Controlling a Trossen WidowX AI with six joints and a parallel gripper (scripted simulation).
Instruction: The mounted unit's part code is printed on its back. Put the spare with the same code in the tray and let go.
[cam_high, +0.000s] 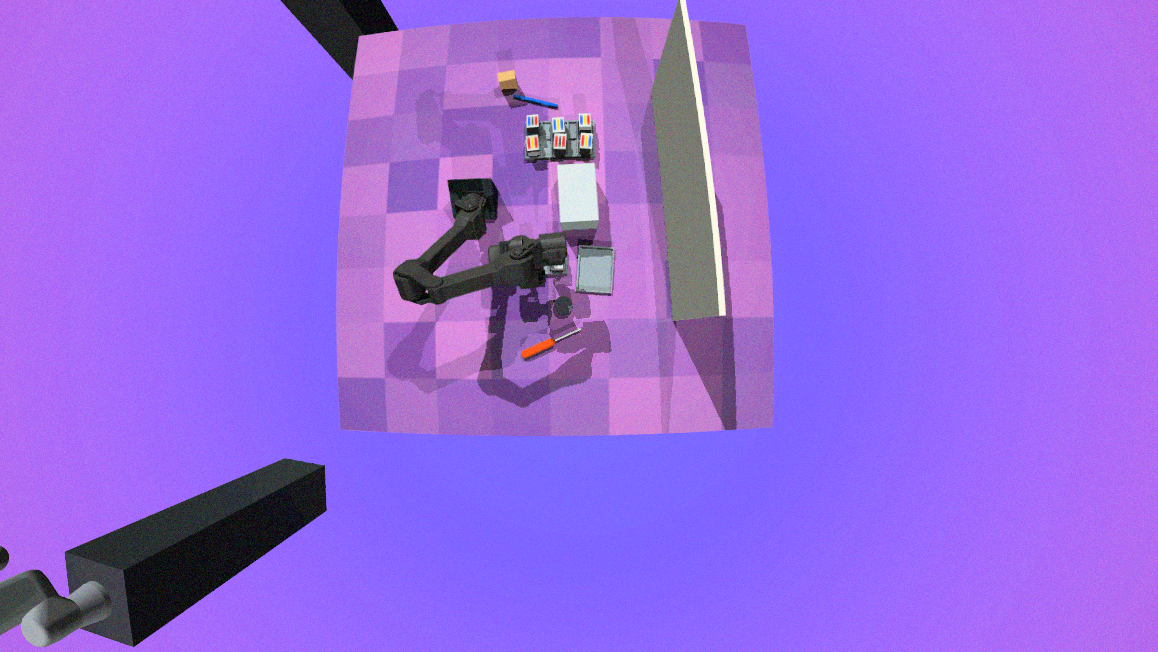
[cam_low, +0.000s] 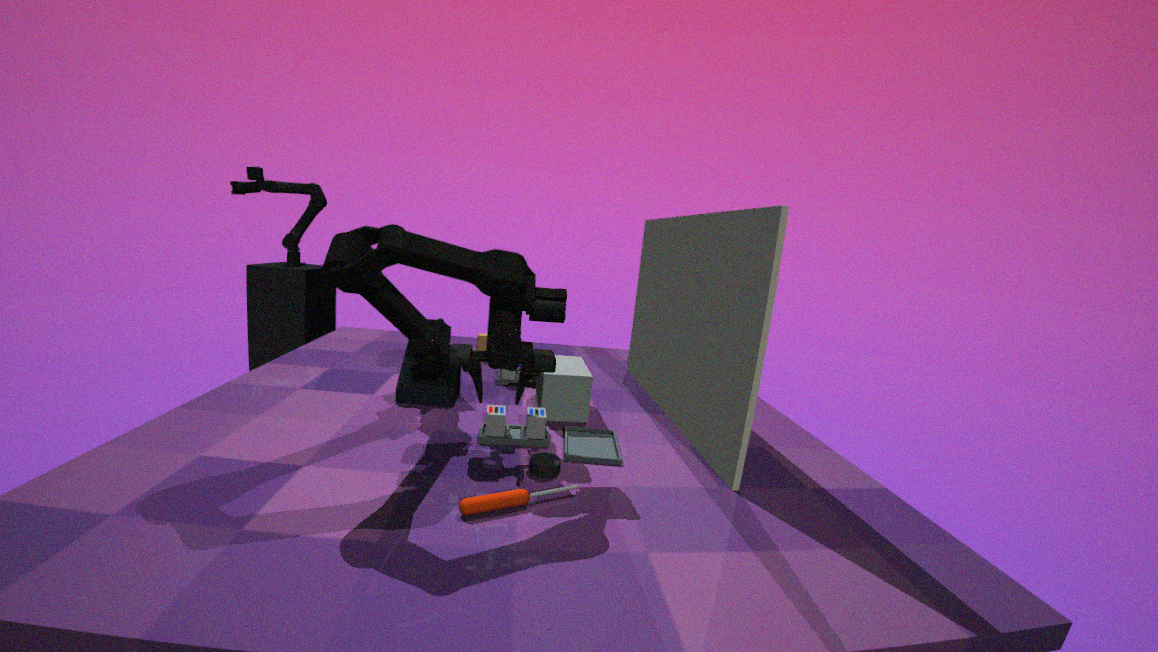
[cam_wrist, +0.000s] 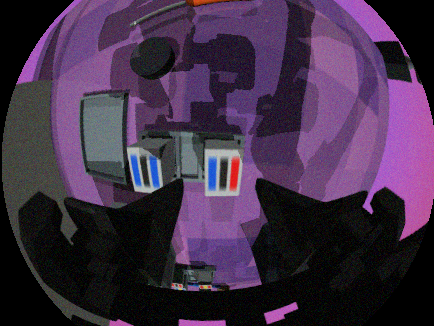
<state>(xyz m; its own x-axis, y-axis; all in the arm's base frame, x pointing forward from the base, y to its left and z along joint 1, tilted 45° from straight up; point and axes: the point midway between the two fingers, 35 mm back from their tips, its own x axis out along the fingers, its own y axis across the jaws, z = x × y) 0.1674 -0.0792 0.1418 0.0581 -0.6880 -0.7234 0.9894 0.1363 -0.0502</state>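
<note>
My gripper (cam_high: 557, 268) (cam_low: 498, 390) (cam_wrist: 220, 183) is open, partly narrowed, with nothing between the fingers. It hangs a little above a small grey rack (cam_low: 512, 441) that holds two upright spares. In the wrist view the left spare (cam_wrist: 145, 168) (cam_low: 535, 417) bears blue, black and blue stripes. The right spare (cam_wrist: 222, 174) (cam_low: 495, 415) bears blue, black and red stripes and lies nearest the gap between my fingers. The shallow grey tray (cam_high: 595, 271) (cam_low: 593, 447) (cam_wrist: 105, 135) lies empty beside the rack. The pale box-shaped unit (cam_high: 576, 196) (cam_low: 565, 388) stands behind it.
A second rack with several striped spares (cam_high: 559, 137) stands further back, near an orange cube (cam_high: 507, 79) and a blue pen (cam_high: 534, 100). A black puck (cam_high: 562, 306) (cam_low: 544, 464) (cam_wrist: 155, 58) and an orange-handled screwdriver (cam_high: 538, 349) (cam_low: 494, 502) lie in front. A tall grey panel (cam_high: 684, 178) (cam_low: 705, 340) stands to the right.
</note>
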